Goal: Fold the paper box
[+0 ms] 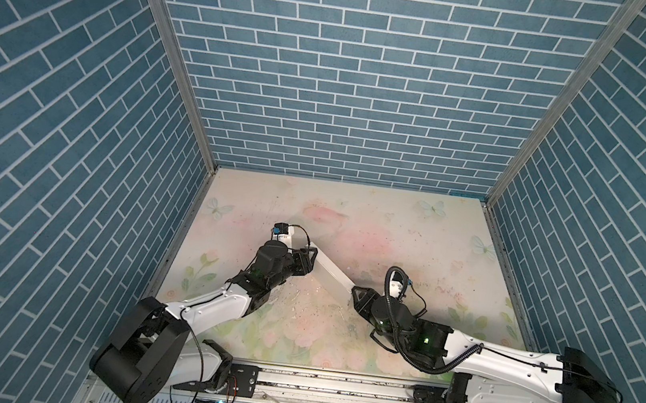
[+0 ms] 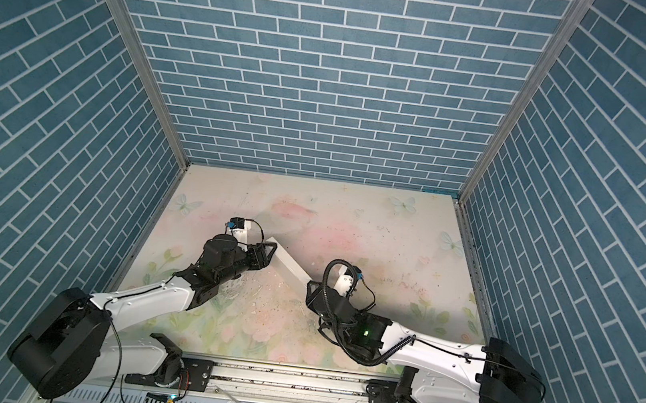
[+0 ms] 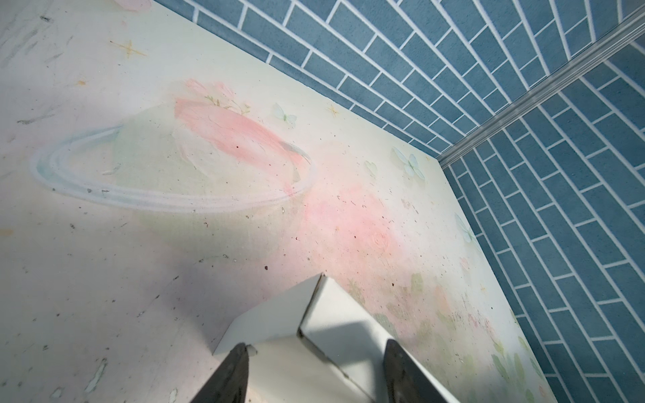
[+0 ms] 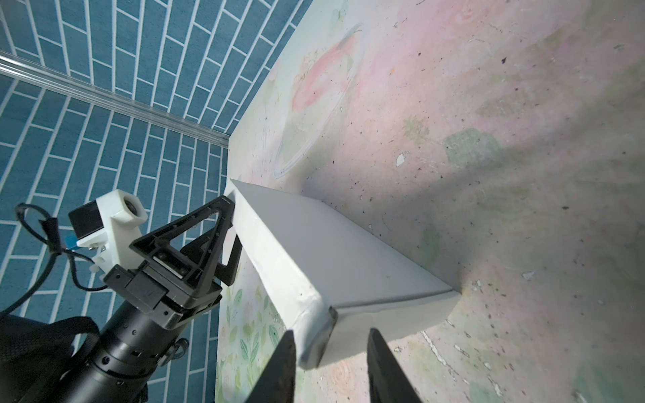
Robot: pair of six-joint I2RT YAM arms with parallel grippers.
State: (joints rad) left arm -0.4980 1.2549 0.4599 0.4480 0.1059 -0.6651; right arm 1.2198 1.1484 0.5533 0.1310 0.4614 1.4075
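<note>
left gripper (image 1: 312, 254) straddles the ten o'clock end of the closed paper box (image 1: 331, 273), mid table (image 1: 414, 230); right gripper (image 1: 356, 295) straddles its four o'clock corner, grip unclear. we judge folding done; next, gentle release.

The left arm (image 1: 212, 302) is extended from the worktop's near-left corner toward its middle, with the wrist laid almost level. The left gripper (image 1: 313, 253) is part open across one end of the paper box (image 1: 333, 273). The right arm (image 1: 503, 358) is stretched in from the near-right corner. The right gripper (image 1: 356, 294) is set astride the box's other end with its fingers (image 4: 282, 366) partly apart; a firm clamp cannot be made out.
</note>
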